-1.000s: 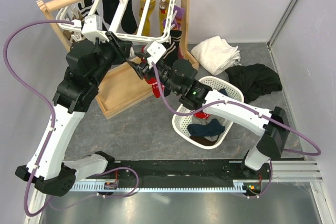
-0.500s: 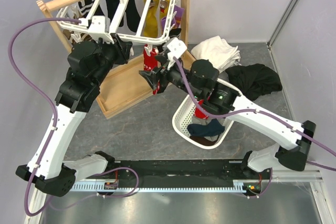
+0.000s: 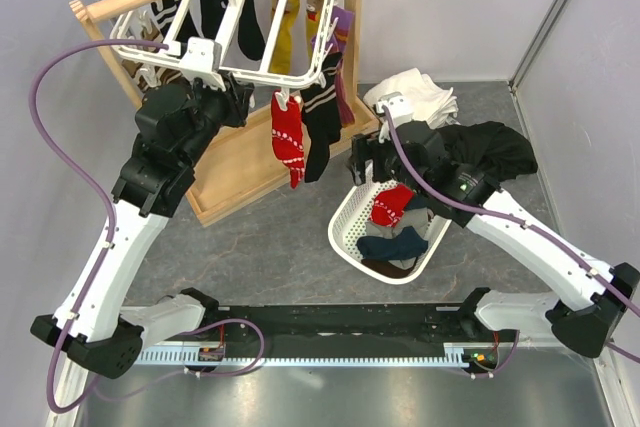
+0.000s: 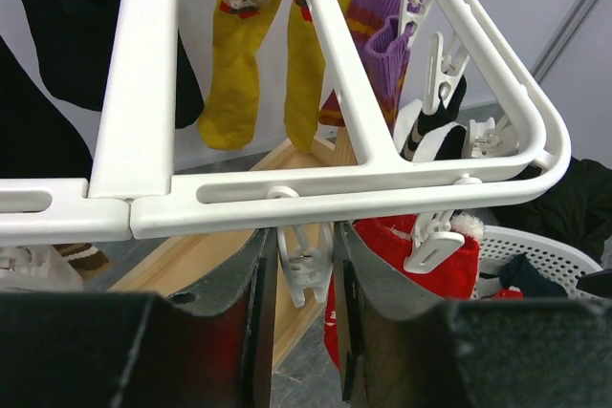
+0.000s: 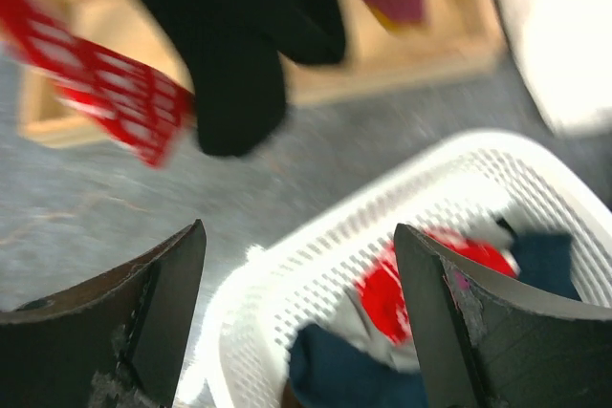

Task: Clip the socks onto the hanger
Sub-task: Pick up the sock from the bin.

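Status from the top view.

Hanger [image 3: 260,69] hangs on the wooden stand [image 3: 235,172] at 11 o'clock on the table [image 3: 270,247]. Its far rows carry black, yellow and purple socks, which are part of this job. Basket [image 3: 345,217] sits on the table at 4 o'clock from the hanger's near edge.

Also done: one red sock [image 3: 288,137] hangs toe down from a clip on the near edge. Just beside it at 3 o'clock, a dark sock [image 3: 320,122] with a striped cuff hangs off the near-right corner. It reads almost black, so can't tell if it belongs to the grey pair.

To do: second red sock [image 3: 392,204] lies in the basket on its 12 o'clock side, above dark blue pieces [image 3: 390,245]. A pale grey patch next to it in the right wrist view may be a grey sock, but that's unclear. Judgement: well over half done. At least one red sock is left to clip, and the grey pair is unconfirmed.

Right end effector [image 3: 360,165] has its fingers spread wide and nothing in them. It hovers over the basket's 10 o'clock rim and looks placed for the next pick.

Left end effector [image 4: 304,236] is under the hanger's near bar, fingers narrowed around a free peg [image 4: 304,260] at 9 o'clock from the red sock. It appears to be pinching the peg, probably readying it for the next sock.
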`<state>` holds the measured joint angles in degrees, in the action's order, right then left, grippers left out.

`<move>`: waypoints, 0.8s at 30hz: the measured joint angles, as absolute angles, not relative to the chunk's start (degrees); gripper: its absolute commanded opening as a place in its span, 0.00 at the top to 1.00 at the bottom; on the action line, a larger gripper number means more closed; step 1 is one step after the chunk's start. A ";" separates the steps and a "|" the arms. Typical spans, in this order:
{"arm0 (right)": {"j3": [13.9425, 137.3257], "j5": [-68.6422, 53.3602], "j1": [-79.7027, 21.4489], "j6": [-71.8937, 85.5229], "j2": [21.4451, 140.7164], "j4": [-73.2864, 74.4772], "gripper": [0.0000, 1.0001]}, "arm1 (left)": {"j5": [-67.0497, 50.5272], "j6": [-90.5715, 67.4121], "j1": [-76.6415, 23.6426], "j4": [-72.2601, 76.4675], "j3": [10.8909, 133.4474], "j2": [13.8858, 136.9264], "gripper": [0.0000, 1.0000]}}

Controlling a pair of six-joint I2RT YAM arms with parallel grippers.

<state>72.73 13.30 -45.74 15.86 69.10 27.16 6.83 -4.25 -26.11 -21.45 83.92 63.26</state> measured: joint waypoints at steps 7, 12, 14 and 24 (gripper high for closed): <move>66.72 15.09 -39.24 18.96 69.65 32.47 0.16 | 5.96 -4.12 -26.11 -20.40 83.77 63.26 0.98; 62.28 15.84 -34.92 21.87 72.99 30.79 0.28 | 5.82 -4.12 -26.11 -20.40 83.77 63.26 0.98; 60.10 16.62 -34.22 23.40 74.78 29.15 0.32 | 5.76 -4.12 -26.11 -20.38 83.74 63.26 0.98; 51.72 19.59 -28.95 30.35 81.82 19.79 0.57 | 4.84 -4.14 -26.06 -19.66 83.07 63.26 0.98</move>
<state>51.72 19.59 -28.95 30.35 81.82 19.79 4.84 -4.14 -26.06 -19.66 83.07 63.26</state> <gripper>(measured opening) 0.472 0.324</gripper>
